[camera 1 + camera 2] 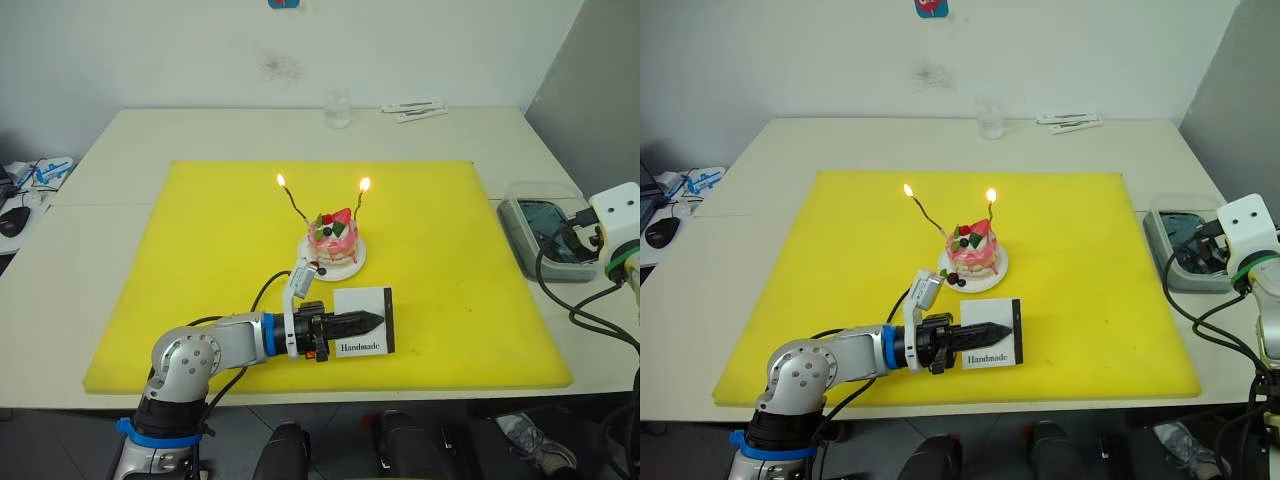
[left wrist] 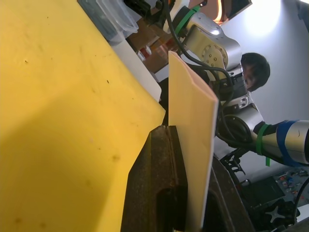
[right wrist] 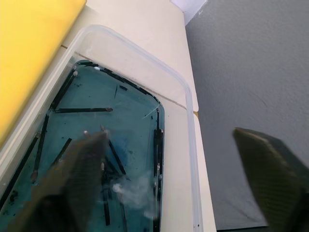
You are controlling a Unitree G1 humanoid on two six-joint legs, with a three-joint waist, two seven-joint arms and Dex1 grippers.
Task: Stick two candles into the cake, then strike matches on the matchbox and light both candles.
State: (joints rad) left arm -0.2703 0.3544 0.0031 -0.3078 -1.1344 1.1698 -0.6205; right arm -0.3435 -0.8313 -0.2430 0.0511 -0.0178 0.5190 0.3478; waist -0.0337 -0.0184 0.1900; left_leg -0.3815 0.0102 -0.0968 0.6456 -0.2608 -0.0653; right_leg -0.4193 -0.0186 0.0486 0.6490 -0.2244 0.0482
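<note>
Two lit candles (image 1: 292,203), one cake (image 1: 334,240)

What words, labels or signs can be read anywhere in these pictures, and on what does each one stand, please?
"Handmade": black print on the flat white rectangular matchbox, held in the left gripper over the yellow mat.
The red and blue sticker on the back wall: cut off and too small to read.
The white packets at the far table edge: markings too small to read.
No other text is legible.

Bare yellow mat (image 1: 200,250) left of cake (image 1: 335,243)
</note>
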